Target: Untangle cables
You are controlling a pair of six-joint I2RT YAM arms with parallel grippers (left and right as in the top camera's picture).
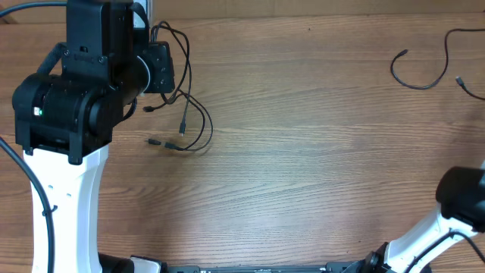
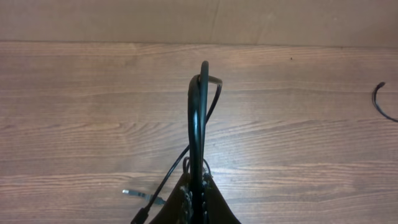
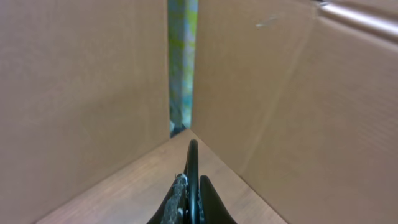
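**A:** What has your left gripper got?

**B:** My left gripper (image 2: 202, 70) is pinched right down. Its fingers (image 2: 196, 124) are pressed flat together with no gap that I can see. A strand of the tangled cables (image 1: 188, 114) comes out at the fingertips, bends over and drops toward the table (image 1: 303, 167).

**A:** And the rest of that tangle?

**B:** From overhead it sits just beside that gripper at the table's far left. It is a few loops, with a small plug end hanging above the wood.

**A:** Your right side?

**B:** My right gripper (image 3: 191, 149) is closed as well, finger against finger, with a black cable pinched between them. It points at a corner of cardboard walls (image 3: 74, 93).

**A:** Any other wire?

**B:** A loose cable (image 1: 420, 72) lies curled at the far right, well apart from the tangle.
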